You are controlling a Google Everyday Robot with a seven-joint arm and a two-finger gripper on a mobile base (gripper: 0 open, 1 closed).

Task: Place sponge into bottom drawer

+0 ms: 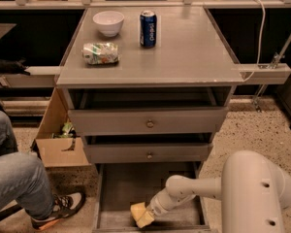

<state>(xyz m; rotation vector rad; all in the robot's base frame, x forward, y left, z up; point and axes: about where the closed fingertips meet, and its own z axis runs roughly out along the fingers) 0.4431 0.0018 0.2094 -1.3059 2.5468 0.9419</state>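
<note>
The pale yellow sponge (138, 214) is held at the tip of my gripper (148, 211), low inside the open bottom drawer (121, 186), near its front edge and a little left of the middle. The gripper is shut on the sponge, and its fingers are mostly hidden behind the foam. My white arm (194, 188) reaches into the drawer from the right. I cannot tell whether the sponge touches the bare grey floor.
Two shallower drawers with round knobs (149, 124) stand slightly open above the arm. On the cabinet top (194, 52) are a white bowl (109, 22), a blue can (148, 28) and a green-and-white can lying on its side. A cardboard box (58, 144) and a person's leg (14, 178) are at the left.
</note>
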